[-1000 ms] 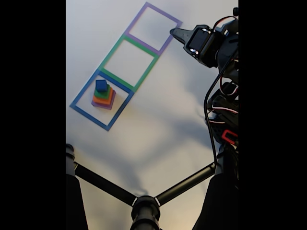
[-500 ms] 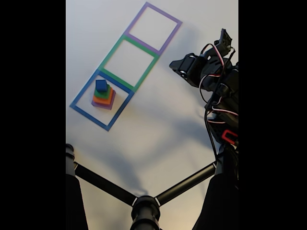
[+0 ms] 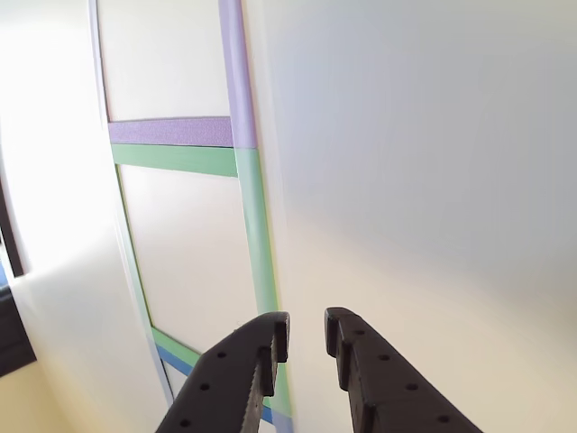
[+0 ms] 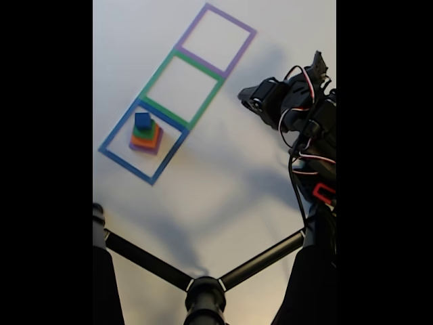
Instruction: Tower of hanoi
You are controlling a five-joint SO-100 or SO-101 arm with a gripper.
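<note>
table (image 4: 223, 176) white and matte, lit bright at the far end and shading to warm yellow toward the near edge in the fixed view. three taped squares in a diagonal row on it: purple square (image 4: 218, 39) farthest, green square (image 4: 181, 87) in the middle, blue square (image 4: 143, 141) nearest. stack of blocks (image 4: 146, 135) inside the blue square, widest at the bottom: purple, orange, green, then a small dark blue cube on top. black tripod legs (image 4: 203, 277) spread across the near part of the surface, soft shadows beside them. arm (image 4: 311, 135) at the right edge, black with red and white wires, well apart from the stack. gripper (image 3: 306, 336) in the other view entering from below, black fingers (image 3: 236, 370) narrowly parted, nothing between them, tips above the green tape edge (image 3: 257, 234). purple tape (image 3: 171, 131) and green tape touching side by side across that view, a sliver of blue tape (image 3: 180, 361) just beside the left finger.
</note>
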